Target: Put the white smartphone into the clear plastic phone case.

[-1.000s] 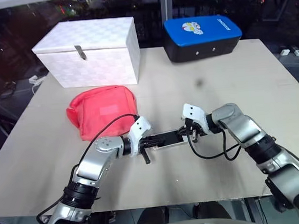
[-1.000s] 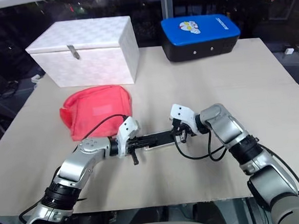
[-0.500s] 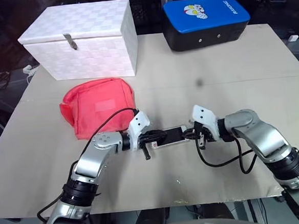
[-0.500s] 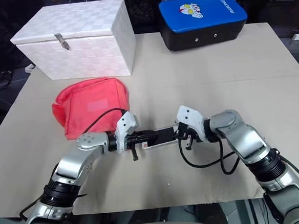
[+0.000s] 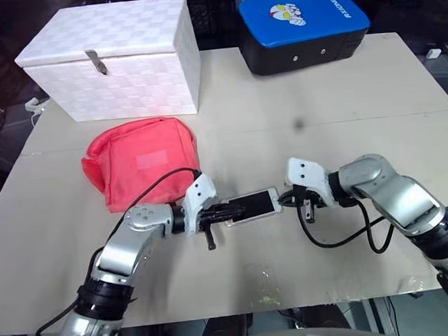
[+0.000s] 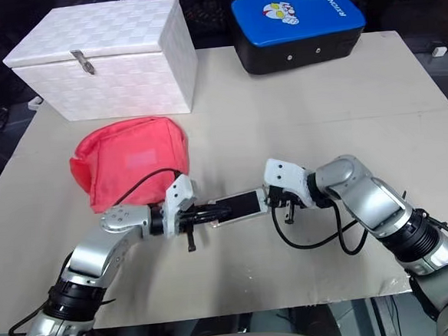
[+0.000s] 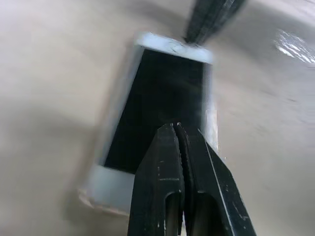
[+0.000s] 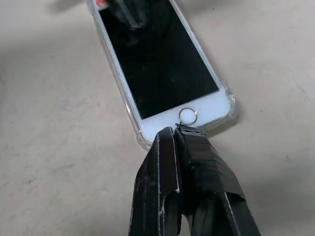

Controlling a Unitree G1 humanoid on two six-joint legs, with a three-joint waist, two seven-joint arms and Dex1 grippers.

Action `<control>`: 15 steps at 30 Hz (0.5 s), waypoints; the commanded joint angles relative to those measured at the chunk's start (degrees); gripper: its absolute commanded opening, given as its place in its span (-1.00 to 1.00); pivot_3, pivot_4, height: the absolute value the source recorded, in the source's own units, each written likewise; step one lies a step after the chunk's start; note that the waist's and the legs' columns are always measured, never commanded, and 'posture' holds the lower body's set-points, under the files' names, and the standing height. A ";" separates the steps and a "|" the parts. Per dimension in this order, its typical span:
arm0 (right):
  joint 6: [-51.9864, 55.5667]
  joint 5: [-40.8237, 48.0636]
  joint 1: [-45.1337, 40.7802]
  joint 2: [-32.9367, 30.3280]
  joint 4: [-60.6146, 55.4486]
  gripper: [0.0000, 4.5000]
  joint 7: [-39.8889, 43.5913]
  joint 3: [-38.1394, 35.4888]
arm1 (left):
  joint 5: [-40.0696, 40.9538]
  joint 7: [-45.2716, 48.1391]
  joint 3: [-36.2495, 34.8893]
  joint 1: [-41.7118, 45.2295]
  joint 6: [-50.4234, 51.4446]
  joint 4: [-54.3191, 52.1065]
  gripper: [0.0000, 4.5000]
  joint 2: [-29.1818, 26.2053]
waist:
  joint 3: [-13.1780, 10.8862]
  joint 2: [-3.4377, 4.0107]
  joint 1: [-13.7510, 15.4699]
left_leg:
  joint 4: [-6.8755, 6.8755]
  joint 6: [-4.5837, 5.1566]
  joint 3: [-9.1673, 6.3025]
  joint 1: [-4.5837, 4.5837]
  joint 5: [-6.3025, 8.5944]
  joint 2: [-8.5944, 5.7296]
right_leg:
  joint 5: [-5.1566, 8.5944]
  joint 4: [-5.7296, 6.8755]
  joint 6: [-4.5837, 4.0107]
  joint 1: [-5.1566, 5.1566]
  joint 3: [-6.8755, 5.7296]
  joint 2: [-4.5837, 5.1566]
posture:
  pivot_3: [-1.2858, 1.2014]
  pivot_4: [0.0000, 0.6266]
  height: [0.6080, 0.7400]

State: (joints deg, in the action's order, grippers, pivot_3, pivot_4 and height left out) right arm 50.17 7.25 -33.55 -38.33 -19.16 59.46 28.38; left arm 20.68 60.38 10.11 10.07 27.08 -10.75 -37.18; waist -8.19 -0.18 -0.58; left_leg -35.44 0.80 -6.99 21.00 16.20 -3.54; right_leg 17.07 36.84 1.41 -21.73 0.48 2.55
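Observation:
The white smartphone [image 8: 157, 64] lies screen up on the table near the front middle, seated in the clear plastic phone case [image 8: 230, 107], whose rim shows around its corners. My left gripper [image 5: 238, 209] is shut, with its tips [image 7: 175, 127] over the screen's left part. My right gripper [image 5: 282, 202] is shut too, its tips [image 8: 174, 130] at the home-button end of the phone [image 5: 256, 204]. The two grippers point at each other along the phone.
A red pouch [image 5: 143, 162] lies just behind the left arm. A white woven box [image 5: 112, 56] stands at the back left and a blue-and-black case [image 5: 303, 28] at the back centre. Bare tabletop [image 5: 344, 121] stretches to the right.
The whole picture has shifted as the camera tilted. My left gripper has drawn back along the phone, so more of the screen shows. Both grippers stay shut at the phone's ends.

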 commanded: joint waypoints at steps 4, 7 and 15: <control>0.04 0.56 -0.24 -0.58 0.20 -1.00 1.73 2.34 | -2.26 -1.26 1.60 -1.40 2.76 2.39 -0.97 -1.49 | 0.00 0.00 0.00 | -0.08 0.00 -0.05 0.01 0.00 0.00 | 0.00 0.08 0.00 0.00 -0.05 -0.01 | 0.03 -0.52 1.00; -0.12 0.54 -0.40 -0.40 0.32 -1.00 1.54 2.52 | -3.12 -2.66 2.02 -0.59 3.39 2.85 -0.97 -1.20 | 0.00 0.00 0.02 | -0.12 0.00 -0.04 0.01 0.00 0.00 | 0.00 0.09 0.00 0.01 -0.05 -0.01 | 0.03 -0.52 1.00; -2.01 -0.36 -1.81 -0.09 0.52 -1.00 2.59 5.22 | -3.40 -4.49 2.14 0.50 4.19 3.62 -0.97 -1.24 | 0.00 0.00 -0.01 | -0.51 0.00 -0.04 0.03 0.00 -0.01 | 0.00 0.44 0.00 0.01 -0.06 -0.02 | 0.03 -0.52 1.00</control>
State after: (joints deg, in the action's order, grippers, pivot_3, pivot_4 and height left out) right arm 48.39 6.36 -35.57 -38.81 -18.14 59.75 31.07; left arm 20.45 57.82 10.87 12.10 28.96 -10.54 -37.65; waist -8.20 -0.18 -0.59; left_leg -35.99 0.79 -7.02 21.03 16.21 -3.55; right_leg 17.06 37.35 1.41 -21.73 0.42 2.54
